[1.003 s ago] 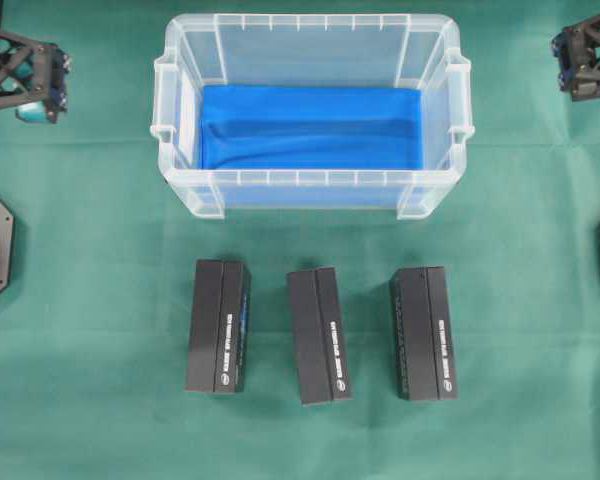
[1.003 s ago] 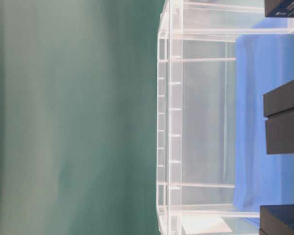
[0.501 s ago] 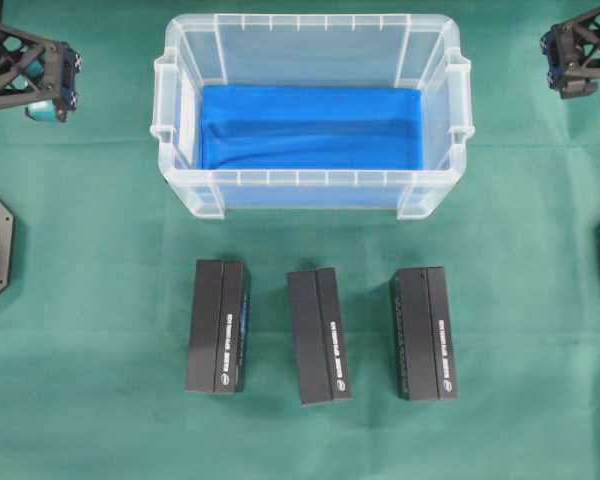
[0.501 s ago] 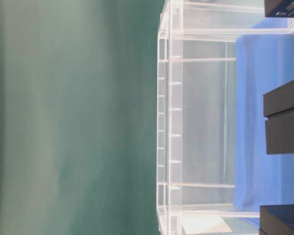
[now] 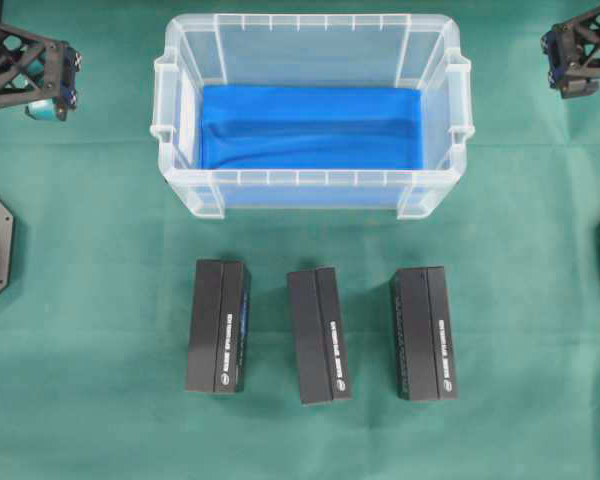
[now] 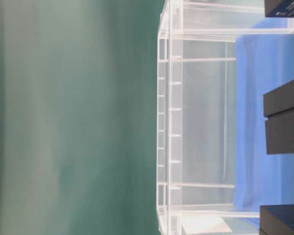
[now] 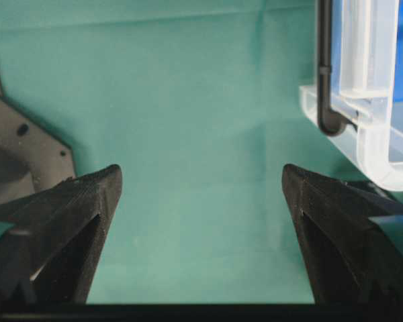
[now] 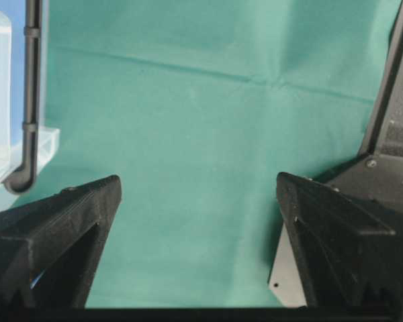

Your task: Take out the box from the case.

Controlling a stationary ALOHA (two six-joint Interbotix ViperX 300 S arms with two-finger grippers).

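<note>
With both the left gripper [image 7: 198, 194] and right gripper [image 8: 198, 201] spread wide and empty beside the case [image 5: 310, 178], you risk clipping its rim or nudging the three black boxes [image 5: 318, 335] in front of it if you swing inward.

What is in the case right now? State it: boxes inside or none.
None. The case holds only its blue cloth; all three black boxes lie outside on the green table cover.

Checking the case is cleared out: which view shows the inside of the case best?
The overhead view: the whole case from above, only the blue cloth inside, three black boxes on the table in front. The table-level view is sideways, looking through one wall past the boxes. Each wrist view catches only an outer corner and handle.
</note>
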